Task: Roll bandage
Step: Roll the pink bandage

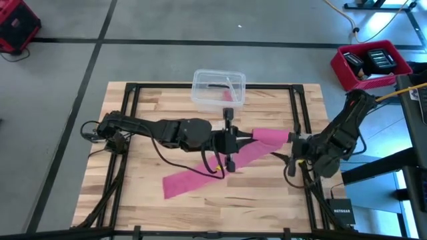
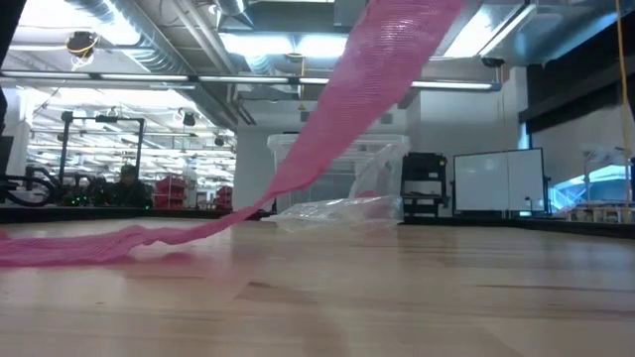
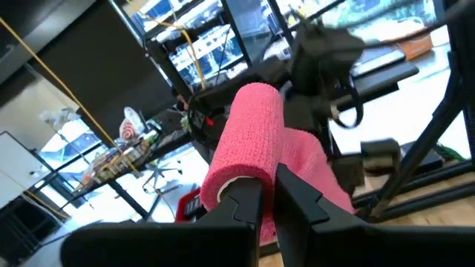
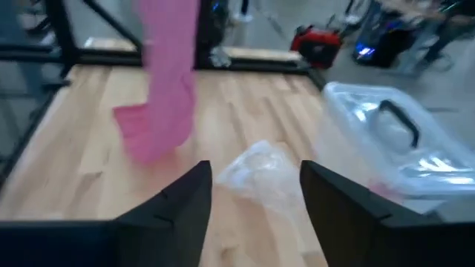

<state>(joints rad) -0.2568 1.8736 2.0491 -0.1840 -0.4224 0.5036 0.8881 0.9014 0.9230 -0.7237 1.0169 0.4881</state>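
Above worktop (image 1: 267,193) centre: left gripper (image 3: 269,194) fingers clamped on rolled end of pink bandage (image 1: 213,165), tail trailing onto wood. Right gripper (image 4: 256,185) alongside, fingers apart, holding nothing.

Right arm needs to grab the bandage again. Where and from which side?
Probably the raised span of the bandage just right of the left end effector, which pinches the rolled end. The open right end effector could close across the flat band from its own side.
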